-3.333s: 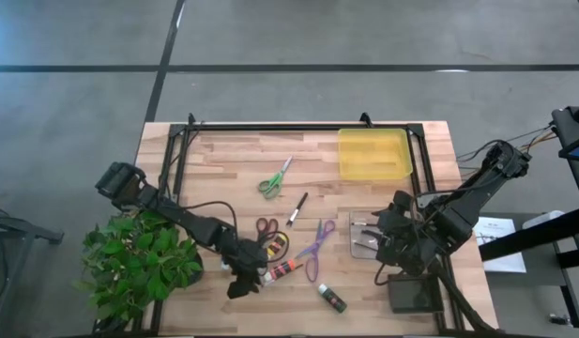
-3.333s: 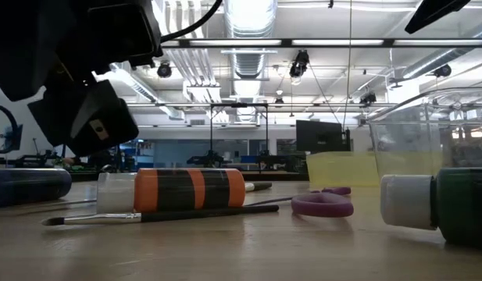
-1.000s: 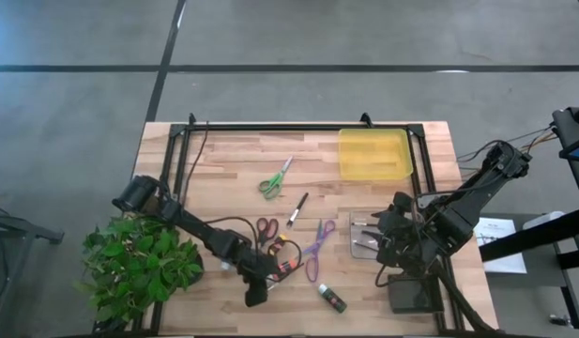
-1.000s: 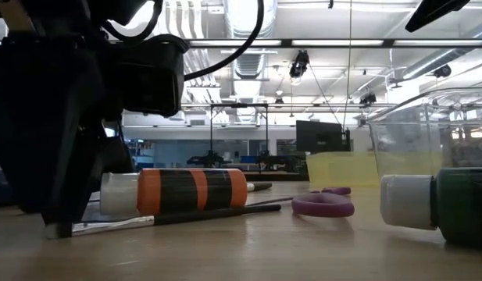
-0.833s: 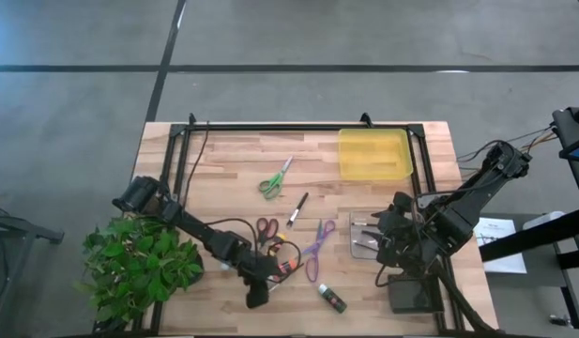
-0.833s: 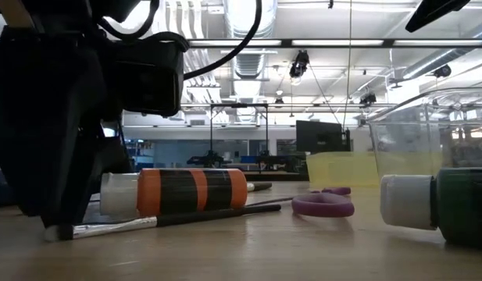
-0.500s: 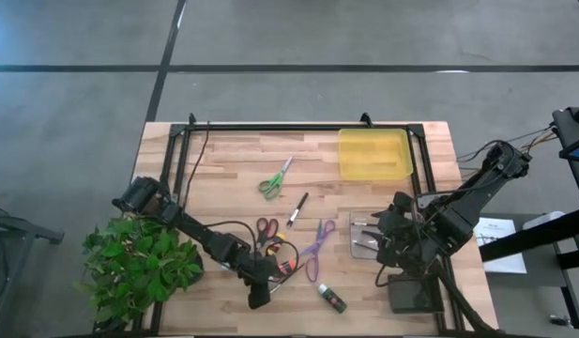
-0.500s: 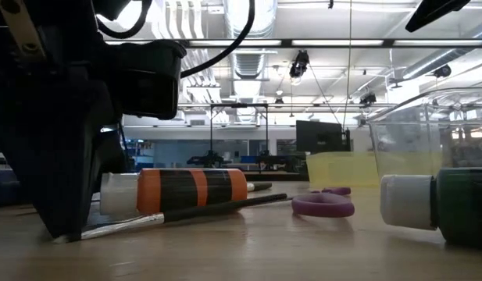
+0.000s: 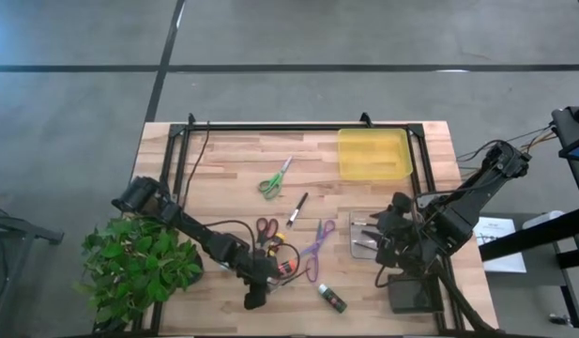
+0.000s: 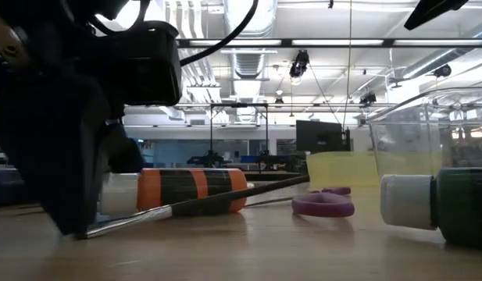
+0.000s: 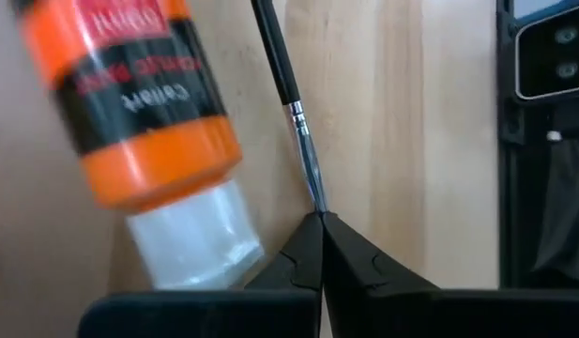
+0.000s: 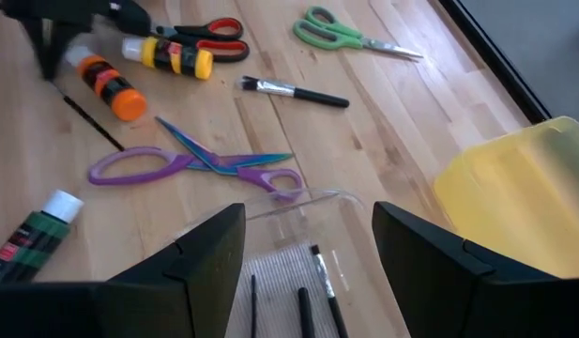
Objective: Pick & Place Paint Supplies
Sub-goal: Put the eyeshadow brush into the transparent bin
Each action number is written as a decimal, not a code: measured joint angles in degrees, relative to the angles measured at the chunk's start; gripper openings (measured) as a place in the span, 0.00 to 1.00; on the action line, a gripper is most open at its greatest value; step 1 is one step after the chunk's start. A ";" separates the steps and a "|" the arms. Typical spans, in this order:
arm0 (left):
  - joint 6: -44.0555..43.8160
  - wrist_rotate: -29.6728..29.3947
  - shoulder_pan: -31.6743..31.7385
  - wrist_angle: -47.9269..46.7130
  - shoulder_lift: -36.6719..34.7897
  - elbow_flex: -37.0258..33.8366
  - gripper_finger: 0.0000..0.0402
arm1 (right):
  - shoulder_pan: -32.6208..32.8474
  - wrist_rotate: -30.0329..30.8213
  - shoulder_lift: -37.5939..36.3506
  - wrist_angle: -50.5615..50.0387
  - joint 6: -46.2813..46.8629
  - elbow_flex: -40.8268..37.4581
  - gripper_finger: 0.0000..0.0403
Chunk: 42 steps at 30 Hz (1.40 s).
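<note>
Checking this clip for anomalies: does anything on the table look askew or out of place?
Only the thin brush stands out: the left gripper is shut on its bristle tip, and its handle slants upward across the orange paint tube rather than lying flat. Nothing looks spilled or damaged.

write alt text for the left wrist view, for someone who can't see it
The left end effector is shut on the bristle tip of a thin dark paintbrush slanting up from the wooden table. Beside the brush lies an orange paint bottle with a black label and a clear cap.
</note>
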 joint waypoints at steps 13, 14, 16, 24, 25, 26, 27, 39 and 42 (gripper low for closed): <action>9.82 -0.63 0.21 3.21 -1.48 2.00 0.00 | -0.03 1.32 1.60 7.52 -11.26 -0.26 0.58; 10.60 -0.59 0.21 3.22 -1.57 2.65 0.00 | -0.03 1.26 1.79 8.73 -12.68 -0.26 0.58; 12.22 -0.36 0.27 3.18 -1.69 4.18 0.00 | -0.03 1.04 2.22 11.75 -15.95 -0.26 0.58; 18.07 -0.20 3.00 -3.54 -1.82 12.16 0.00 | -0.09 -1.26 5.92 21.54 -29.21 0.22 0.58; 18.76 -0.20 3.30 -4.26 -1.82 12.91 0.00 | -0.09 -1.68 6.86 21.45 -30.02 0.61 0.58; 19.36 -0.18 3.61 -4.86 -1.82 13.45 0.00 | -0.09 -2.01 7.92 21.44 -30.90 1.14 0.58; 19.82 -0.16 3.95 -5.43 -1.88 13.79 0.00 | -0.09 -2.15 8.99 21.56 -31.84 1.71 0.58; 20.77 -0.18 6.44 -6.44 -1.88 13.85 0.00 | -0.07 -5.54 24.47 15.72 -37.81 15.42 0.58; 20.77 -0.18 6.44 -5.99 -1.88 13.85 0.00 | -0.20 -7.20 28.07 14.27 -38.24 18.60 0.58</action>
